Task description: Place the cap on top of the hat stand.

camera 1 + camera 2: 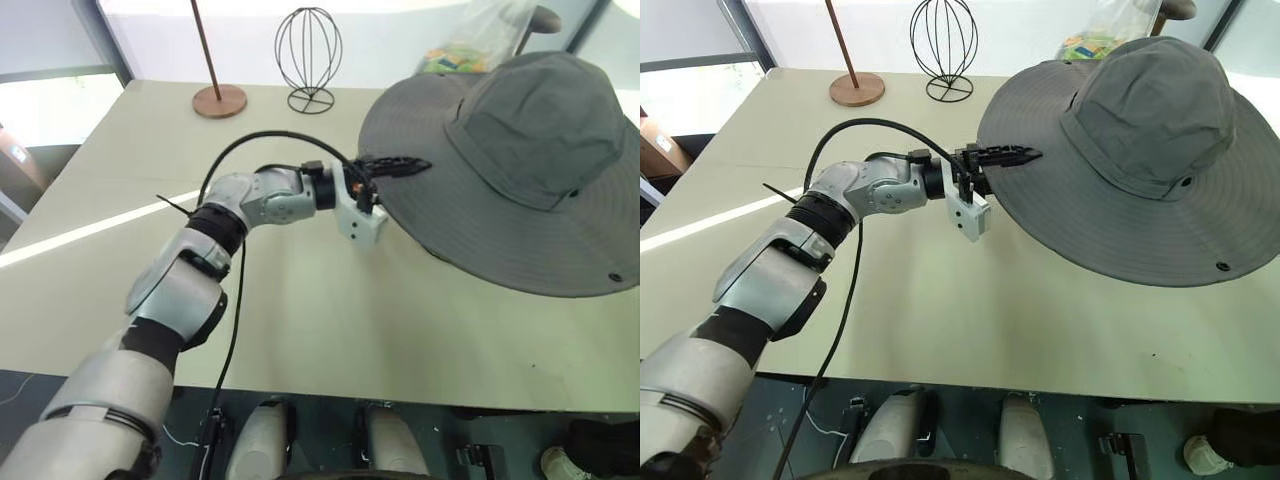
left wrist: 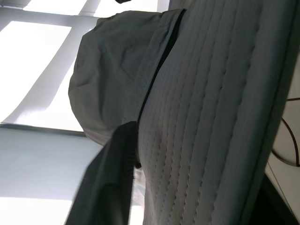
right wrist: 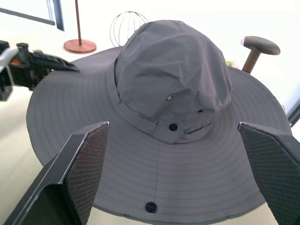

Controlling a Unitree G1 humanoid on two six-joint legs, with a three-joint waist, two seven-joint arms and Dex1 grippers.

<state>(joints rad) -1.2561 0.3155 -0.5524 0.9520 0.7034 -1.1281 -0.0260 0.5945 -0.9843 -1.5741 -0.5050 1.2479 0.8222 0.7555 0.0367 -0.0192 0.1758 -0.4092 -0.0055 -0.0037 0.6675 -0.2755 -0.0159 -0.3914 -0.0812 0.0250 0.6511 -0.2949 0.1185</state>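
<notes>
- Left eye view: the cap (image 1: 530, 140) sits raised above the tan table (image 1: 300, 320), crown up and the brim sloping down towards the robot. I judge it is already draped over the hat stand, which is hidden under the fabric. The left gripper (image 1: 400, 167) reaches in level and meets the brim's near-left edge. The egg-shaped wire stand (image 1: 309, 55) and the brown pole with disc base (image 1: 219, 100) stand well apart at the far side and play no part.
- Right eye view: same layout. The left gripper lies at the brim's rim. Whether it pinches the fabric or has let go cannot be told here.
- Left wrist view: the stitched brim runs close past the camera, with the crown beyond it. No clear gap or clamp can be read, so the grip stays undecided.
- Right wrist view: the right gripper (image 3: 173, 125) is spread wide and empty. It faces the cap from the near side and touches nothing. The crown looks round and filled out. A dark mushroom-shaped knob (image 3: 260, 47) stands behind the brim.
- Step in hand, as I judge it: the release.
  - Free the brim fully before drawing the left arm away.
  - Pull back along the brim's plane, not upward, so the floppy edge does not drag the crown off-centre.
  - Keep the right gripper near to steady a tilt.
</notes>
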